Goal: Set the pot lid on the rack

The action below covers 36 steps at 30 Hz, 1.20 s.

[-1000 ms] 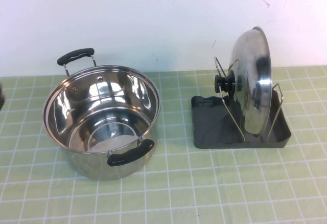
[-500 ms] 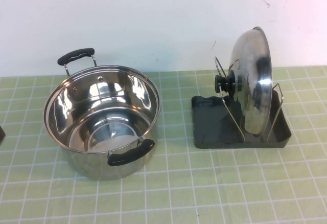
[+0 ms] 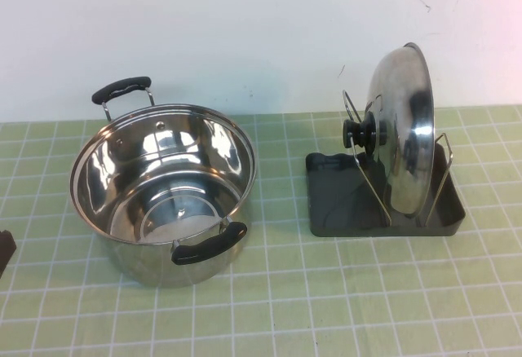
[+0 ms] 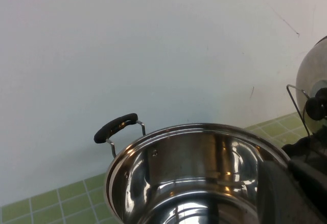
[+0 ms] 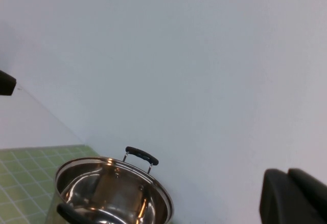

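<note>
**Lid racked, arms clear: tipping now the chief risk**

Plain white wall behind a green-checked tabletop (image 3: 326, 308). At 9 o'clock on it, an open steel pot (image 3: 163, 190), empty as far as can be seen, black handles at roughly 11 and 5 o'clock of its rim.

At 3 o'clock, well apart from the pot, the pot lid (image 3: 404, 133): standing on edge inside the rack (image 3: 334, 202), rim down in the dark tray, dome leaning against the wire loops, black knob facing 9 o'clock towards the pot. Looks seated, so task judged done or nearly so.

Left gripper (image 4: 290, 188) low at about 8 o'clock, at the very edge of the high view, just beside the pot and well apart from the rack; holding nothing visible, clenched shut. Right gripper (image 5: 288, 196) out of the high view altogether, facing wall and pot from a distance; likewise clenched shut.

Possible trouble from here:
- Tall lid on a small, light tray: likely top-heavy, so any knock from a passing arm could tip or roll it out.
- Balanced on a thin rim between slim wires: could slip sideways if the tray gets nudged.
- Pot close to the left arm: a careless swing could shove it.
</note>
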{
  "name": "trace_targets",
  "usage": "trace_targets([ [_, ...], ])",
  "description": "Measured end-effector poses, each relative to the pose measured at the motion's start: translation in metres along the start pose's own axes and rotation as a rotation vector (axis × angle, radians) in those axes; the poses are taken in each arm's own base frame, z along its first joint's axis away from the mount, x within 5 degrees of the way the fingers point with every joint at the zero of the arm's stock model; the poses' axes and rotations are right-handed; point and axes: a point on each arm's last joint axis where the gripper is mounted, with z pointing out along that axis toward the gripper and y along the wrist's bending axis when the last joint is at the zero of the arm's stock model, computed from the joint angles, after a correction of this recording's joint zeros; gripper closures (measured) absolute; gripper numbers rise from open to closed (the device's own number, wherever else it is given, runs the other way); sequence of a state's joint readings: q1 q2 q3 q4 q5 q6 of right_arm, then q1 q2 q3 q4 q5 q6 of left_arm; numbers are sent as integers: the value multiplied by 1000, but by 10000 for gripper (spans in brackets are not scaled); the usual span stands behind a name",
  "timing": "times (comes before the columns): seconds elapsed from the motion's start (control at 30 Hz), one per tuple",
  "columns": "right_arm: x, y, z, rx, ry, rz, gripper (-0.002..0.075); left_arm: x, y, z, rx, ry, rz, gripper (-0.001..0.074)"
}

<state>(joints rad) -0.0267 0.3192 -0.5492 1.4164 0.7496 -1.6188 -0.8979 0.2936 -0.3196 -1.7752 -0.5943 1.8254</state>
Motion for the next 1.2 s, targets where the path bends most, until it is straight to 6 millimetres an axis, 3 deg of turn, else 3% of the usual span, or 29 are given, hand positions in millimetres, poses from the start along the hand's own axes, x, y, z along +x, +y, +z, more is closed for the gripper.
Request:
trace_targets([
  [0.43,7,-3,0,41,45,-29,727,1,0,0,0,2,-2,734],
  [0.57,35,-13,-3,214,143,-36,727,1,0,0,0,2,-2,734],
  [0.7,68,-15,-20,422,261,22,727,1,0,0,0,2,-2,734],
  [0.87,124,-3,-44,603,465,227,727,1,0,0,0,2,-2,734],
  [1.13,184,11,-61,716,603,285,727,1,0,0,0,2,-2,734],
  [1.2,190,13,-61,720,619,305,727,1,0,0,0,2,0,734],
])
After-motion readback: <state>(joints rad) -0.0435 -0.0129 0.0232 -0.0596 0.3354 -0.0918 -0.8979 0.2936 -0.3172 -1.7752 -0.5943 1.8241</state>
